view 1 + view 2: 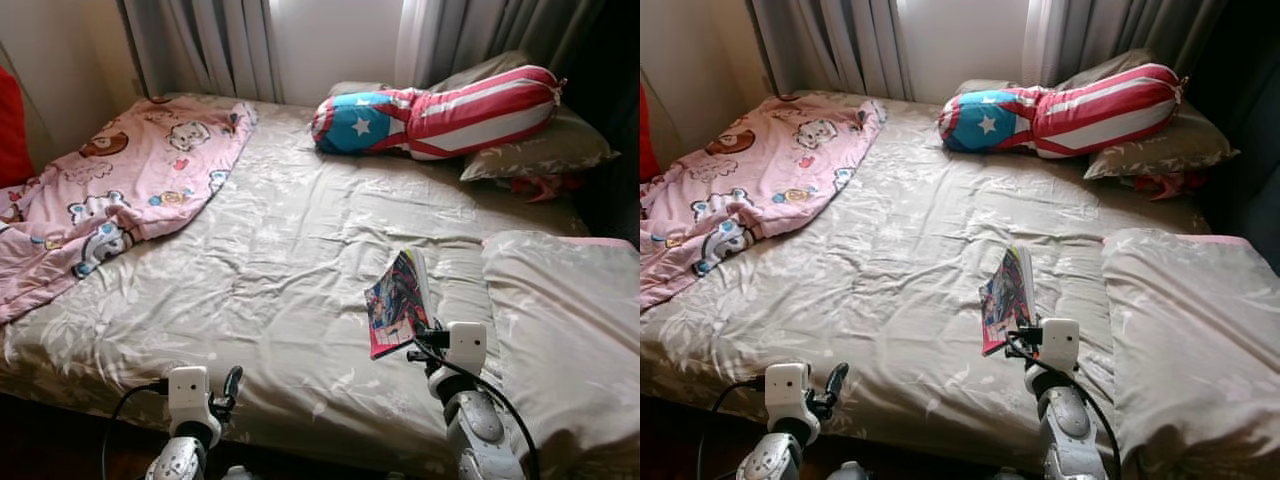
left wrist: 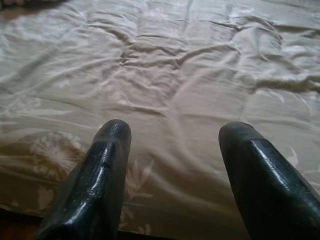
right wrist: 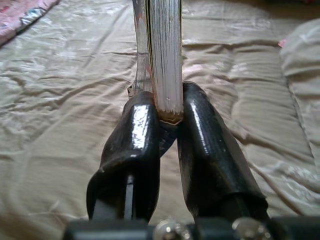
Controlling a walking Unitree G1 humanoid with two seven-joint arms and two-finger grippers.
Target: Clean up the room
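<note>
Now we are standing at the foot of the bed. Our left gripper is hovering over its near edge, fingers apart. Our right gripper is clamping a comic book upright above the sheet, beside a pillow.

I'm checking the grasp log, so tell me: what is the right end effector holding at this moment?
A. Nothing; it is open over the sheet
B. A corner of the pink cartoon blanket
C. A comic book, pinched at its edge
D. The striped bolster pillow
C: the right end effector is shut on the comic book, its page edges clamped between the two black fingers and the book standing up above the bed.
</note>
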